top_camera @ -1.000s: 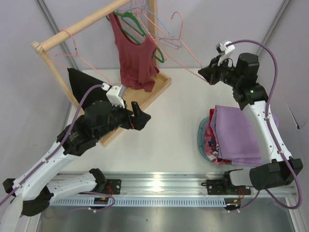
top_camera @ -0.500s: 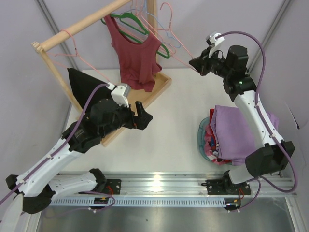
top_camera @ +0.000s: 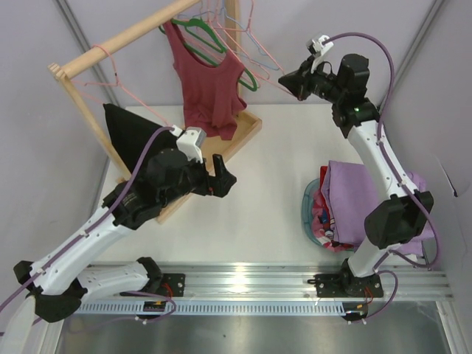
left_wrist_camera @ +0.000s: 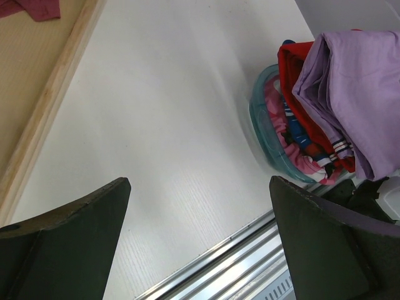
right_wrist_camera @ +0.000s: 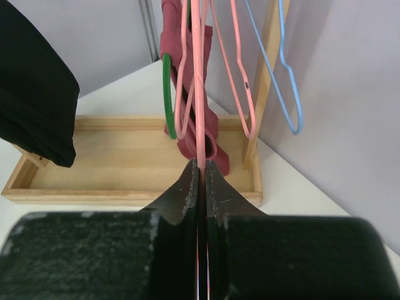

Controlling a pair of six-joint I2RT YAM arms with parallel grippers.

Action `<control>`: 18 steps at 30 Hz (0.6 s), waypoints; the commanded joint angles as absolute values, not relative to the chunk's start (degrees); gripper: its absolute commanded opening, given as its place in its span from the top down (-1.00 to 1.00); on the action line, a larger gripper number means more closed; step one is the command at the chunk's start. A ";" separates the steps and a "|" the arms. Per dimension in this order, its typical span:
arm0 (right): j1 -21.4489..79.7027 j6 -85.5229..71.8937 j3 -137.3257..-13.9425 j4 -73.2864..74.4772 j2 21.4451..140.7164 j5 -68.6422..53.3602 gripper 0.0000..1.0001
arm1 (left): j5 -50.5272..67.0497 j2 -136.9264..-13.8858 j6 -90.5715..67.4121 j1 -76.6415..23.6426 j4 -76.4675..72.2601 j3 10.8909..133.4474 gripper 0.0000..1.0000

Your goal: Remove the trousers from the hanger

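Right wrist: right gripper (right_wrist_camera: 201, 164) pinches the hanger (right_wrist_camera: 201, 119) by the far rack (right_wrist_camera: 267, 75). Left gripper (left_wrist_camera: 199, 182) gapes wide, empty. Trousers (top_camera: 361, 203) lie on the right basket (top_camera: 307, 209).

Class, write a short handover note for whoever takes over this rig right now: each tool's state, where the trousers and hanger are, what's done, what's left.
Left tool: open, empty, above the white table.
Right tool: shut on the thin pale pink wire hanger, up by the wooden rail.
Done: lilac fabric trousers are off the hanger, atop the clothes pile in the teal basket.
Remaining: probably rehang the hanger, then release.
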State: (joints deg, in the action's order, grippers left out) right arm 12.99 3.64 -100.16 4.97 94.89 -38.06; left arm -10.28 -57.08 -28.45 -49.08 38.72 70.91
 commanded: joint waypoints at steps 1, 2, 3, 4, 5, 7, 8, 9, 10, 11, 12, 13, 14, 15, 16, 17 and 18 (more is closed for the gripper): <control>13.45 2.81 -105.98 0.88 97.81 -39.90 1.00 | -10.46 -57.57 -28.47 -48.78 38.23 72.16 -0.99; 13.62 2.81 -106.34 0.70 98.34 -39.55 1.00 | -10.46 -57.74 -28.56 -48.87 38.23 72.16 -0.99; 13.62 2.90 -106.87 0.70 98.96 -39.38 1.00 | -10.46 -57.83 -28.65 -48.87 38.23 72.25 -0.99; 13.97 3.07 -107.48 0.62 99.57 -39.20 1.00 | -10.46 -58.01 -28.65 -48.78 38.23 71.81 -0.99; 14.06 3.08 -108.88 0.70 100.80 -39.29 1.00 | -10.55 -58.09 -28.74 -48.87 38.32 72.15 -0.99; 14.24 2.64 -110.30 -1.21 102.12 -39.55 1.00 | -10.81 -58.27 -29.00 -48.87 38.32 72.25 -0.99; 14.33 2.29 -111.78 -1.49 103.52 -39.55 1.00 | -10.98 -58.36 -28.92 -48.78 38.41 72.42 -0.99; 14.41 2.20 -112.67 -1.49 104.23 -39.38 1.00 | -11.07 -58.45 -29.00 -48.78 38.50 72.77 -0.99; 14.68 1.94 -113.72 -1.41 104.93 -39.55 1.00 | -11.25 -58.53 -28.92 -48.69 38.58 72.86 -0.99; 14.85 1.85 -116.08 -1.06 106.68 -39.55 1.00 | -11.42 -58.62 -28.92 -48.78 38.85 73.04 -0.99; 15.03 1.85 -117.06 -0.88 107.48 -39.20 1.00 | -11.60 -58.54 -28.92 -48.69 38.93 73.21 -0.99; 15.38 1.76 -117.94 -0.70 108.19 -38.59 1.00 | -11.69 -58.54 -29.00 -48.69 38.85 73.13 -0.99; 16.08 1.84 -118.73 -0.62 108.89 -37.28 1.00 | -11.69 -58.54 -28.92 -48.60 39.11 73.21 -0.99; 16.61 2.19 -120.48 -0.35 110.20 -36.66 1.00 | -11.78 -58.62 -28.92 -48.60 39.20 73.04 -0.99; 16.87 2.28 -121.37 -0.18 111.00 -36.13 1.00 | -11.86 -58.71 -29.00 -48.52 39.29 73.12 -0.99; 17.75 2.20 -122.42 0.35 111.61 -35.69 1.00 | -11.87 -58.62 -29.00 -48.43 39.29 72.95 -0.99; 18.01 2.20 -124.52 1.92 113.10 -34.73 1.00 | -11.78 -58.71 -29.09 -48.34 39.55 72.95 -0.99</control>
State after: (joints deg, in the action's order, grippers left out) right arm 16.27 2.35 -118.32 3.18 111.22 -36.93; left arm -10.87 -58.61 -28.53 -48.90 39.16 70.91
